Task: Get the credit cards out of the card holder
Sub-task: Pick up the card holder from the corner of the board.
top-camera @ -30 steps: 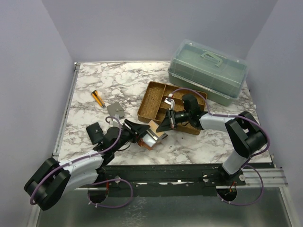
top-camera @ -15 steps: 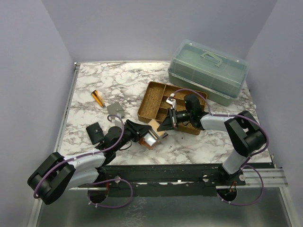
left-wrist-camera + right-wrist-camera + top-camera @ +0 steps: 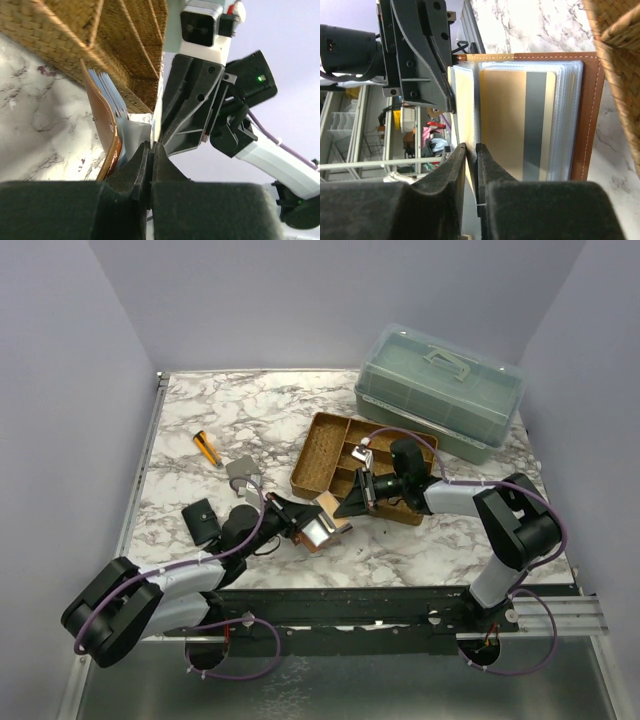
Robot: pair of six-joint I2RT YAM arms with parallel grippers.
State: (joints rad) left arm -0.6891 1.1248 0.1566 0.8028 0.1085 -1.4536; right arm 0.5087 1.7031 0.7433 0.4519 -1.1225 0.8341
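Noted closing of left fingers (image 3: 134,172) over the last second; now pressed together on a leaf of the holder (image 3: 320,531), lower centre of overhead view. Found right fingers (image 3: 454,167) pinching a pale card (image 3: 463,100), long axis straight up-frame from them. Judged: pull along that axis.

**Left wrist view: end effectors tip to tip at card holder**

Left end effector (image 3: 151,152): tips pressed together. Right end effector (image 3: 166,134) directly opposite, tips almost touching. Thin pale card (image 3: 158,107) edge-on between them. Brown card holder (image 3: 102,125), sleeves fanned, held above marble surface (image 3: 35,115) near woven tray (image 3: 100,30).
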